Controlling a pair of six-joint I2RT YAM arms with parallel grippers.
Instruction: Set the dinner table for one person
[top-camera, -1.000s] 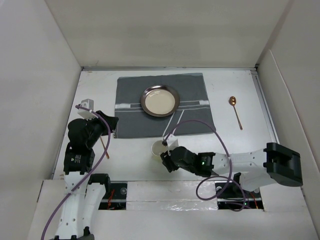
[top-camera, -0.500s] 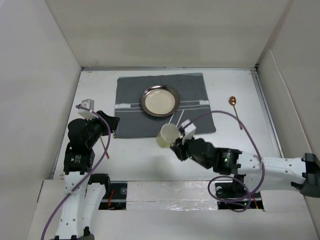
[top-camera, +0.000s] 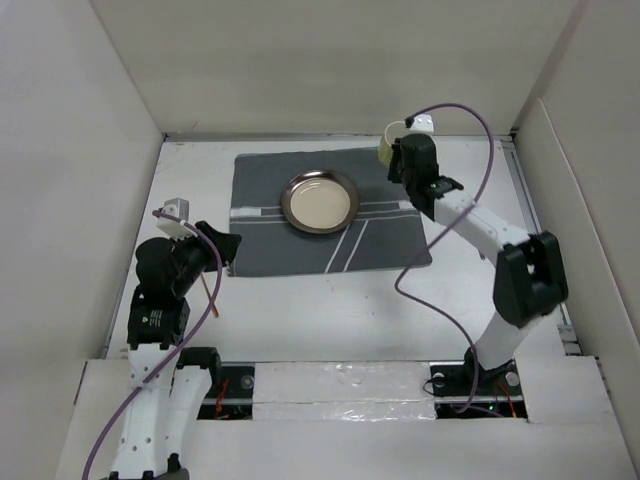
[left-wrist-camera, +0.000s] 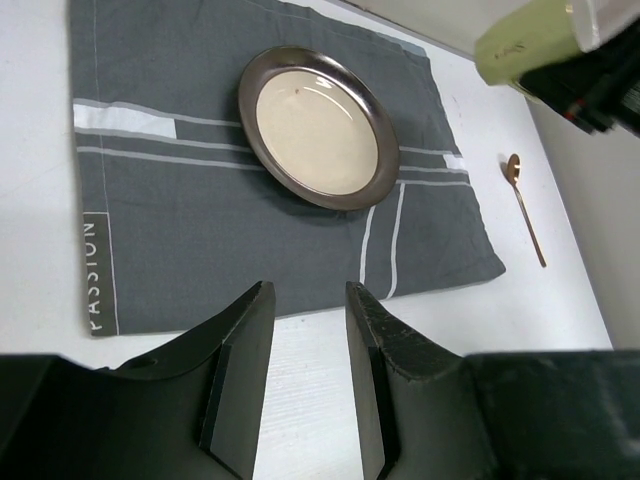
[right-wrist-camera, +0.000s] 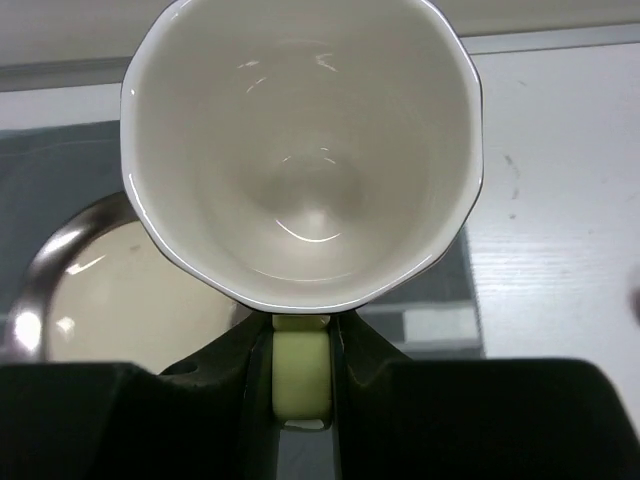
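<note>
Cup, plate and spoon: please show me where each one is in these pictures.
cup (right-wrist-camera: 300, 150): right wrist view, on the inner wall of its empty bowl.
plate (top-camera: 319, 201): top external view, on its cream centre.
spoon (left-wrist-camera: 527, 218): left wrist view, on the middle of its thin handle.

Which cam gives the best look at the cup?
Right wrist: the cup fills the frame, empty inside, handle clamped in the right gripper. Top external shows it small; left wrist only its green side at the frame edge.

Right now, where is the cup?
In the top view the cup is held in the right gripper, by the far right corner of the grey placemat, to the right of the plate.
</note>
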